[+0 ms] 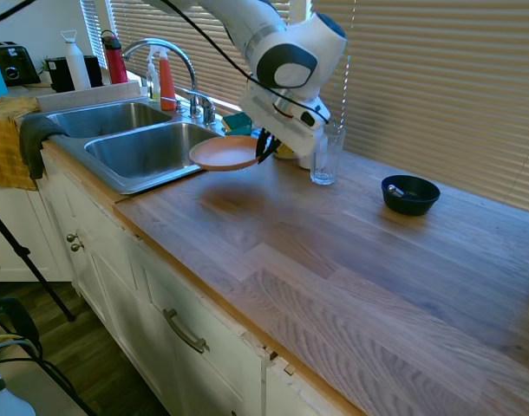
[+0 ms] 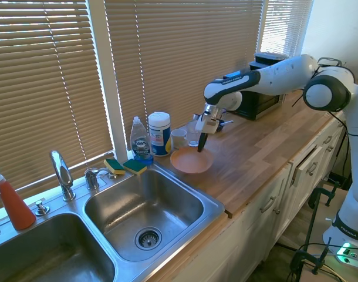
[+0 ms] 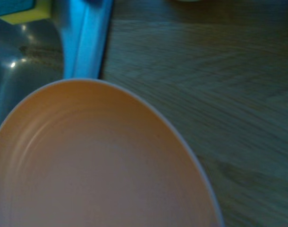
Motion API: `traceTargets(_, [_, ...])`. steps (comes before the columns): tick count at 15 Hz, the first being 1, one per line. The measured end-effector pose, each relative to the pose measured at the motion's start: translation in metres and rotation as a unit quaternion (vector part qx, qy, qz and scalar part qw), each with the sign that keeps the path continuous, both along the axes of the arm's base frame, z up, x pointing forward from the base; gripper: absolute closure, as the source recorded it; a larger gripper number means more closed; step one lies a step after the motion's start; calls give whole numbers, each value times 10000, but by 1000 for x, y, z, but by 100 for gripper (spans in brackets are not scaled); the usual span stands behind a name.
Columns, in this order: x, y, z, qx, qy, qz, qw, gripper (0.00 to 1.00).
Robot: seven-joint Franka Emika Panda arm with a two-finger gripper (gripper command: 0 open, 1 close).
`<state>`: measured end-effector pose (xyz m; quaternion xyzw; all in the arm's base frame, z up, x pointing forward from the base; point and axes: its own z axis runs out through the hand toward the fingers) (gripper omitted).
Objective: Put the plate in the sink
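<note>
progress: approx halfway, judging by pics; plate (image 1: 225,153) is off the counter (image 1: 334,260) but not yet in the sink (image 1: 152,149).
gripper (image 1: 264,147): fingers pinch plate's rim on the side away from sink, carrying it.
plate pos: in air over counter, just beside sink's near basin edge, rim about reaching it.
plate pose: approx level, open face up; round, so no long axis.
left: move over basin, lower, let go.
beyond: glass (image 1: 325,156), dark bowl (image 1: 410,194) sit well clear.

"Dawn" — dish soap bottle (image 2: 140,141)
</note>
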<state>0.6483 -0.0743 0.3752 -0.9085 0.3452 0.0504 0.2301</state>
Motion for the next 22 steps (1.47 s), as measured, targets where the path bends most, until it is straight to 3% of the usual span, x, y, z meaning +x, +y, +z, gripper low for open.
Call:
traceTargets(4, [-4, 67, 35, -263, 38, 88, 9996, 100])
traceTargets(9, [-3, 93, 41, -400, -21, 239, 9989, 100])
traceTargets(13, [14, 185, 57, -674, -261, 643, 9953, 100])
traceTargets(16, [32, 255, 39, -1018, -258, 895, 9904, 100])
traceTargets(22, [56, 344, -55, -1533, -33, 1112, 9819, 100])
